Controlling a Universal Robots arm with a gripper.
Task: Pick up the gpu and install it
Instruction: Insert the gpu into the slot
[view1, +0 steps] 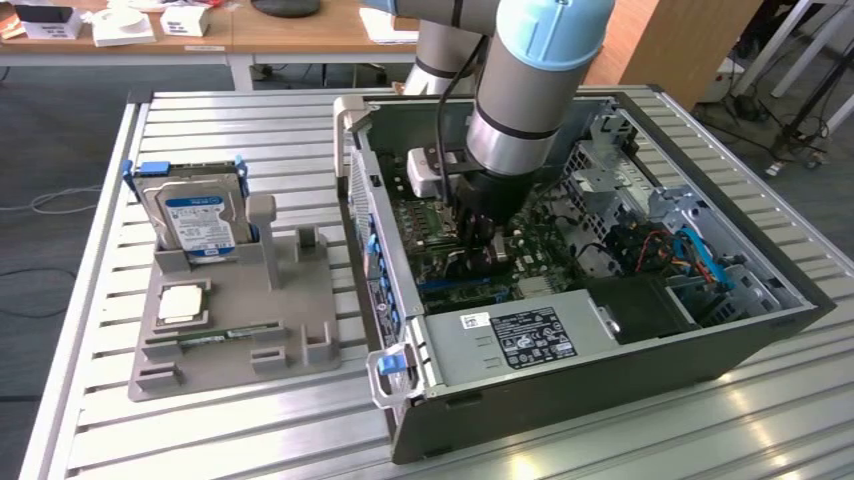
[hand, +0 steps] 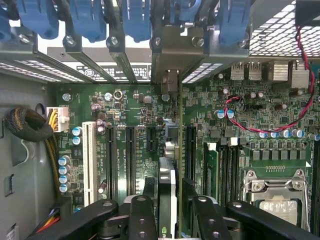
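The gpu (hand: 168, 170) stands on edge in a slot of the green motherboard (hand: 135, 110) inside the open computer case (view1: 601, 370). Its silver end bracket (hand: 170, 50) lies against the case's rear slot wall. My gripper (hand: 169, 184) reaches down into the case (view1: 487, 225) and straddles the card's near end. One black finger (hand: 149, 200) sits against the cooler side and the other against the bare board side, so the gripper is shut on the card. The card's lower edge is hidden behind the fingers.
Blue slot clips (hand: 135, 20) line the rear wall. A red wire (hand: 280, 127) and the CPU socket (hand: 275, 195) lie beside the card. Outside the case, a grey holder (view1: 227, 320) carries a hard drive (view1: 198, 215), a CPU (view1: 180, 305) and a RAM stick (view1: 220, 338). The power supply (view1: 527, 335) fills the case's near end.
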